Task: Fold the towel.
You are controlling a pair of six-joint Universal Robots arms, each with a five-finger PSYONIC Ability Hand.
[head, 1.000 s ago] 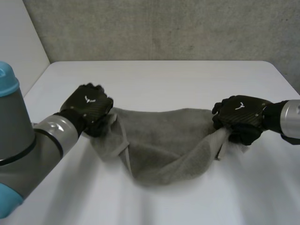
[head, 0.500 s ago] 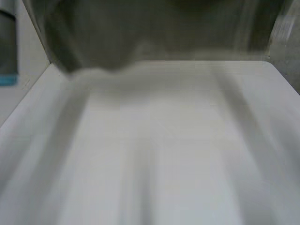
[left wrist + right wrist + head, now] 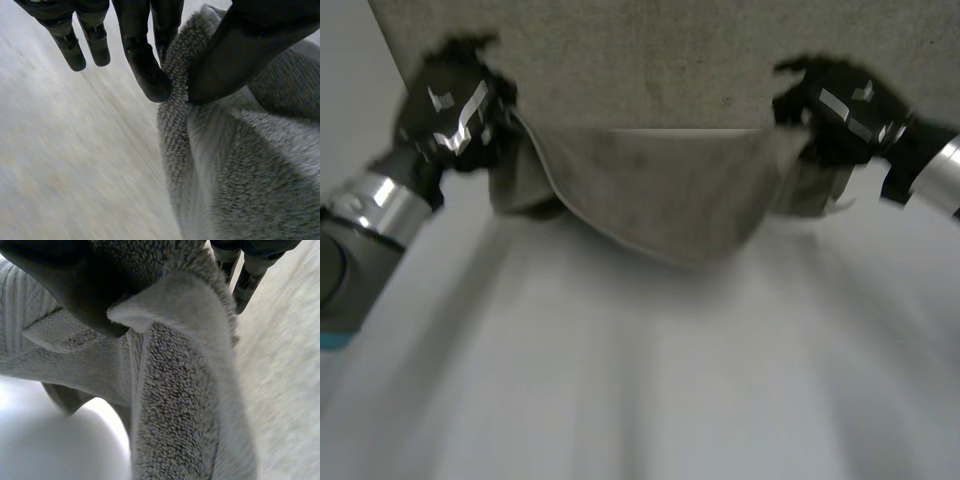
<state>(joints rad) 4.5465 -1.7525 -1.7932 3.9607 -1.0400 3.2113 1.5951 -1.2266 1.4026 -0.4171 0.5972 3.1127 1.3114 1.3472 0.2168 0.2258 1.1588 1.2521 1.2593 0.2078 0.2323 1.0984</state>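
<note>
A grey towel hangs in the air between my two hands, sagging in the middle above the white table. My left hand is shut on the towel's left end; in the left wrist view the thumb and a finger pinch a fold of the towel. My right hand is shut on the right end. In the right wrist view its thumb presses the towel's hem against the fingers, and the cloth hangs down from there.
A grey concrete wall stands behind the table's far edge. A pale side wall rises at the left.
Both hands have swung the towel up and away. It was already held in the air a second ago and now hangs stretched between them.
</note>
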